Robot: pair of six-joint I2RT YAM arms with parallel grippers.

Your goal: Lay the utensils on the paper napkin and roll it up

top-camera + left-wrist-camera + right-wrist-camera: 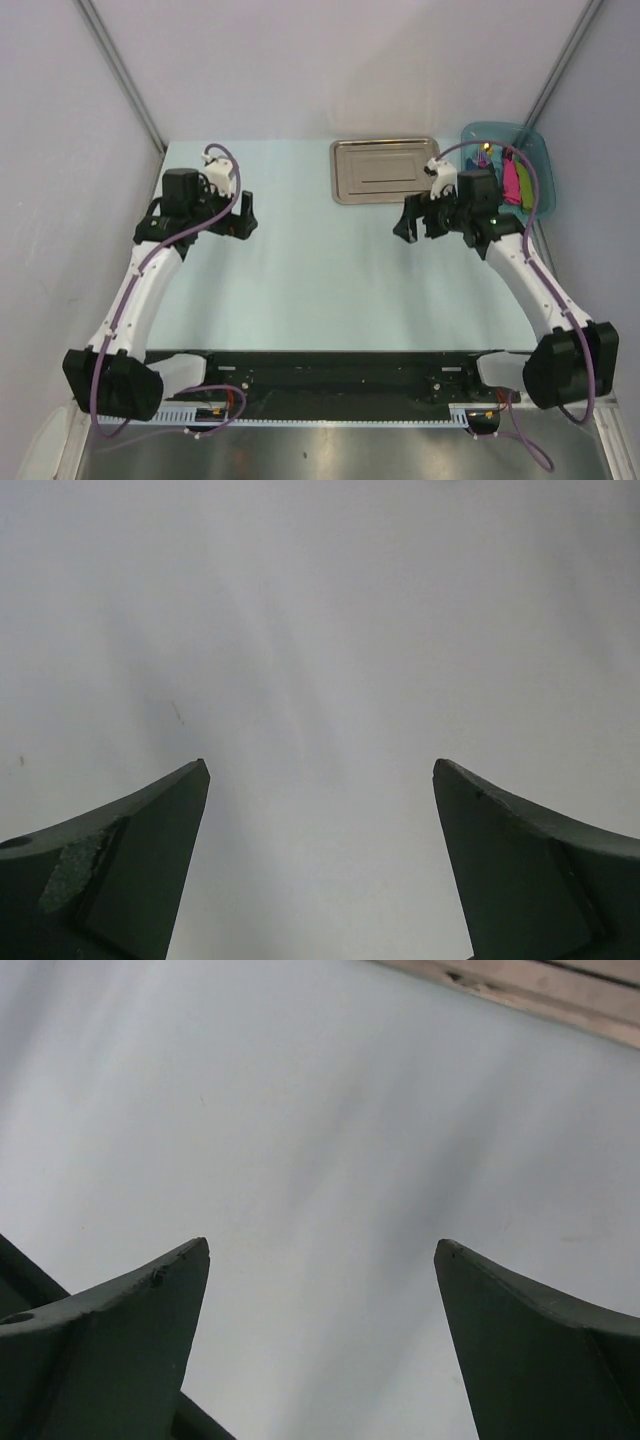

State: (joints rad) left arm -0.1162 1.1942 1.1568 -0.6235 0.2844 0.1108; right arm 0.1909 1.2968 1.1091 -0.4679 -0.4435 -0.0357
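My left gripper (320,770) and my right gripper (320,1245) are both spread wide and hold nothing. Each one hovers over the pale table (320,290). I find no black paper napkin in any view, and no utensils with dark handles. I see only a steel tray (385,172) and a teal bin (532,140) with pink and green items (514,182). I judge the task is at its very start. The next move calls for locating the napkin and the cutlery.
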